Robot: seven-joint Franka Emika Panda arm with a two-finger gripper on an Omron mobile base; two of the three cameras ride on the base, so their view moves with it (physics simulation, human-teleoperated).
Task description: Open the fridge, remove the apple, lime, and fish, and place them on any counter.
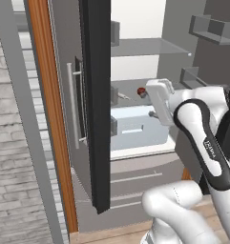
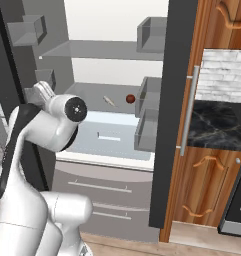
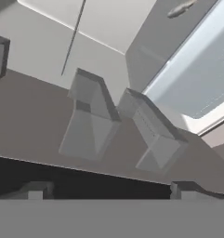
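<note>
The fridge stands open — that step is done. The apple and fish lie on its middle shelf, unremoved; lime unseen. The gripper, in front of the fridge, is spread wide and empty.

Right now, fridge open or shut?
Open. Both fridge doors stand swung out, showing the white interior, with the apple and fish on a shelf.

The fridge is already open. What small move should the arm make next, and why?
Probably swing the hand toward the middle shelf and reach for the apple. The fridge doors stand open, and the apple and fish lie side by side on that shelf. The open gripper holds nothing and points at the door bins, not at the shelf.
</note>
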